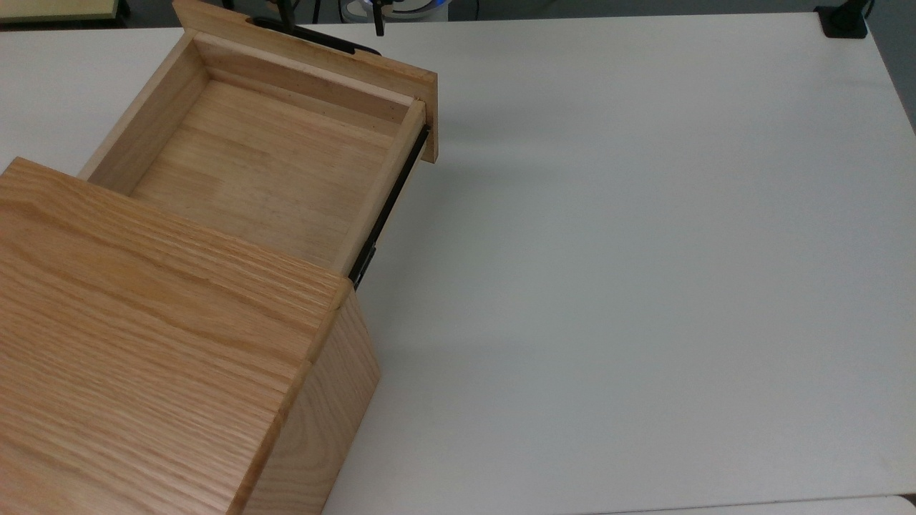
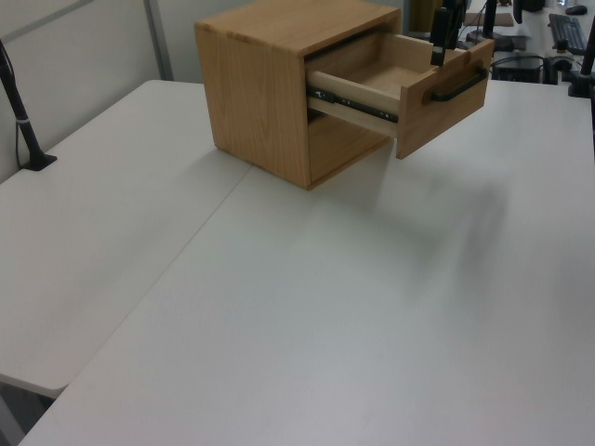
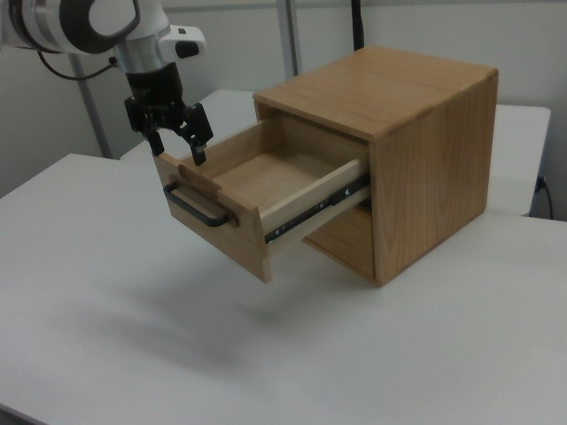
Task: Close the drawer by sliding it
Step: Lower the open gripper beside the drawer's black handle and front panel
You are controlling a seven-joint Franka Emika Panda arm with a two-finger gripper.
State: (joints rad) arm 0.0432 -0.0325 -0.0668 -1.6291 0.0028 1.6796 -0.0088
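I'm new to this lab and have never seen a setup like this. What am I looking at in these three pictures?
It is one moment seen by three cameras: one from above and one from each side. A robot arm ends in a two-finger gripper, open and holding nothing, poised at the top edge of a drawer's front panel. The drawer is empty and pulled well out of a wooden cabinet on black rails. A black handle is on its front. The cabinet stands on a white table.

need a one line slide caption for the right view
Franka arm's open claw poised at the top edge of the pulled-out drawer, above its black handle, cabinet on a white table.
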